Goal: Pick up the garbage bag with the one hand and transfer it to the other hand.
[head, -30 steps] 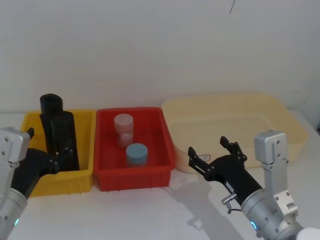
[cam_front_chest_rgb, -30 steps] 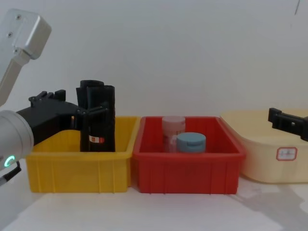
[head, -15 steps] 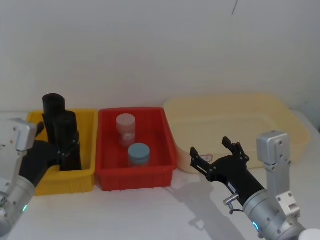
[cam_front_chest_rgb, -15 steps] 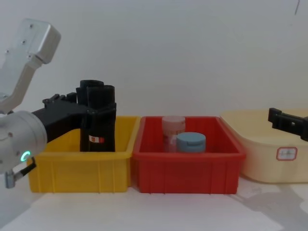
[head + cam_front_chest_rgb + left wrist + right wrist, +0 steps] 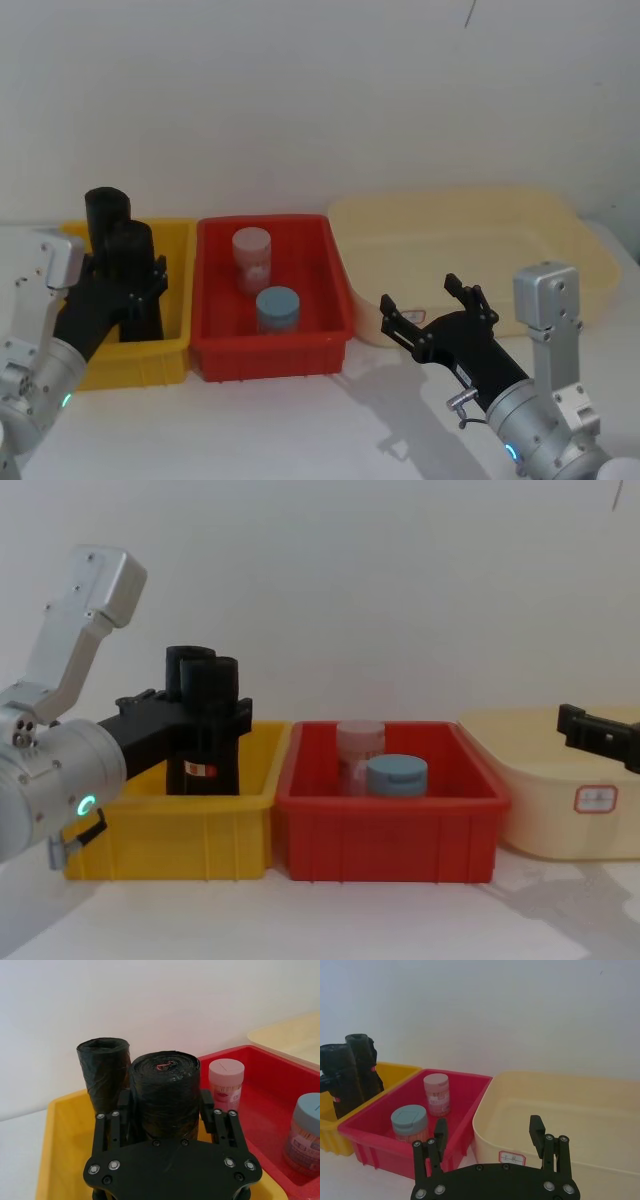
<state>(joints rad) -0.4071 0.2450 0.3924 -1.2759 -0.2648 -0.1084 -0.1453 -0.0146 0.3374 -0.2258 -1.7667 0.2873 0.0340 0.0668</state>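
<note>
The tall black rolled garbage bag point(image 5: 165, 1075) stands upright in the yellow plastic bin point(image 5: 55, 1150), the left hand point(image 5: 165, 1096) closing around it. The right hand point(image 5: 418, 292), released, waits well apart rightward over the tabletop point(image 5: 330, 420).

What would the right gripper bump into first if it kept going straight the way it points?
Probably the cream tub: the open right gripper points at its corner next to the red bin. The two sit close together there, so depth leaves some doubt.
</note>
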